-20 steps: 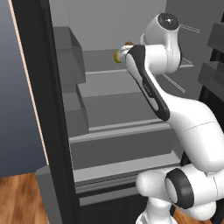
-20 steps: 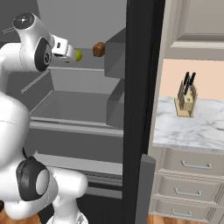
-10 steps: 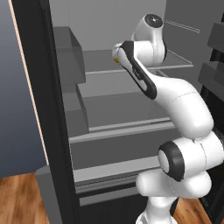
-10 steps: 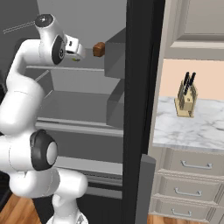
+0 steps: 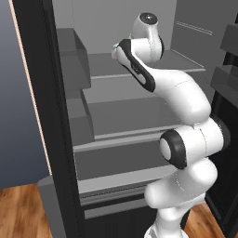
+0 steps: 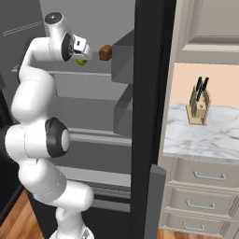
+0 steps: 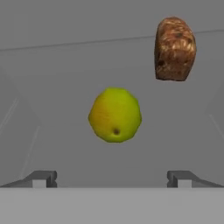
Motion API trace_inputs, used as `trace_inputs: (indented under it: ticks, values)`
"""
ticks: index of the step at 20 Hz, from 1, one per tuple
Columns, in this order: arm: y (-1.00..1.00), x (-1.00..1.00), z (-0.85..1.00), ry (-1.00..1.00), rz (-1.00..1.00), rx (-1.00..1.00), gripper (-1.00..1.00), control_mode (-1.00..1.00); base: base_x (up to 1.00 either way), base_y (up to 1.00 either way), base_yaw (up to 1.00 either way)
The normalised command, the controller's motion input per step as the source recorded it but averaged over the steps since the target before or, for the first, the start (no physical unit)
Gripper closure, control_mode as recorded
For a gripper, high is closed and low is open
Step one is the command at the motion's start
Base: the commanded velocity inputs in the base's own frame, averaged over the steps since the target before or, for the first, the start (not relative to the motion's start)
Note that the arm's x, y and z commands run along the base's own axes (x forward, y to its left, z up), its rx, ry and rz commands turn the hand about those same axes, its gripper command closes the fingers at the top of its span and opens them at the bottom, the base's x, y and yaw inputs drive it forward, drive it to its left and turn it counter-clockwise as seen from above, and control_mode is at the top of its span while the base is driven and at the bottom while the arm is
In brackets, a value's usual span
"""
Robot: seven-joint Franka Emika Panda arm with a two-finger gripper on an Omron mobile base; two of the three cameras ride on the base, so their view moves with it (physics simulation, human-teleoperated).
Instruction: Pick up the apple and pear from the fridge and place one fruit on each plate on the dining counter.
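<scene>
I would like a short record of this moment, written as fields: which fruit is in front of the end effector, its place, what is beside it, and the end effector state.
fruit ahead: pear, yellow-green, centred between the fingertips in the hand view
place: upper shelf of the open fridge
neighbour: brown loaf-like block, apart from the pear
end effector: open, holding nothing, not yet around the pear
outside fridge: knife block on marble counter

Pear point(image 7: 115, 115) on fridge shelf point(image 6: 100, 73), loaf-like block point(image 7: 175, 49) beyond it
</scene>
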Motion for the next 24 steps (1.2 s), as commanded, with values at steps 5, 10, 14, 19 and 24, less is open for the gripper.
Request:
trace_inputs:
  ticks: [5,10,14,19,24]
  values:
    - [0.00,0.40,-0.23,0.00,-0.08,0.00,-1.00,-1.00,0.00,0.00,0.00]
    - [0.00,0.76,0.00,0.00,-0.06,0.00,-1.00,-1.00,0.00,0.00,0.00]
    - [0.00,0.41,-0.02,0.13,-0.05,0.00,-1.00,-1.00,0.00,0.00,0.00]
    - [0.00,0.23,-0.31,0.06,-0.03,0.00,-1.00,-1.00,0.00,0.00,0.00]
    - [0.00,0.03,-0.05,0.01,-0.01,0.00,-1.00,-1.00,0.00,0.00,0.00]
